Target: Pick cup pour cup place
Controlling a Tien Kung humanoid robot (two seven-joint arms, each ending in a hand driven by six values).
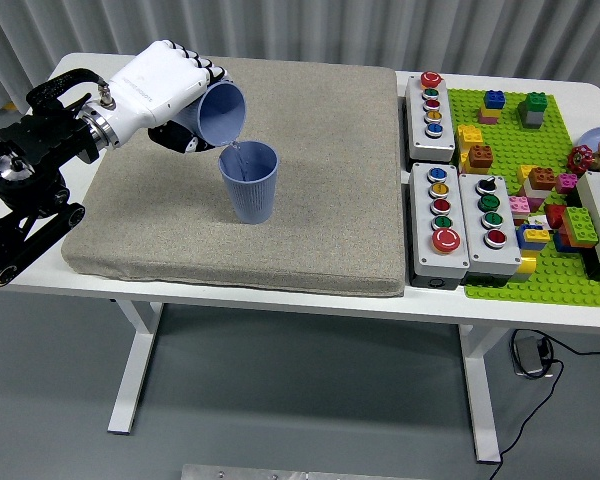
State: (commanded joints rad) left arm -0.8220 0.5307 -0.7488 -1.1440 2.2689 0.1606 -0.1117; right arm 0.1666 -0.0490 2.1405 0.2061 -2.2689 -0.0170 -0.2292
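Note:
My left hand (185, 105) is white, on a black arm from the left. It is shut on a light blue cup (221, 113), tipped on its side with the mouth facing right and down. The tipped cup's lip hangs just above the rim of a second blue cup (250, 182), which stands upright on the grey mat (310, 180). A thin stream runs from the held cup into the standing one. The right arm is out of view.
Four grey button boxes (429, 103) (441, 210) (489, 212) stand right of the mat. A green brick baseplate (540, 260) with several coloured bricks lies at the far right. The white table's near edge (280, 300) runs below the mat.

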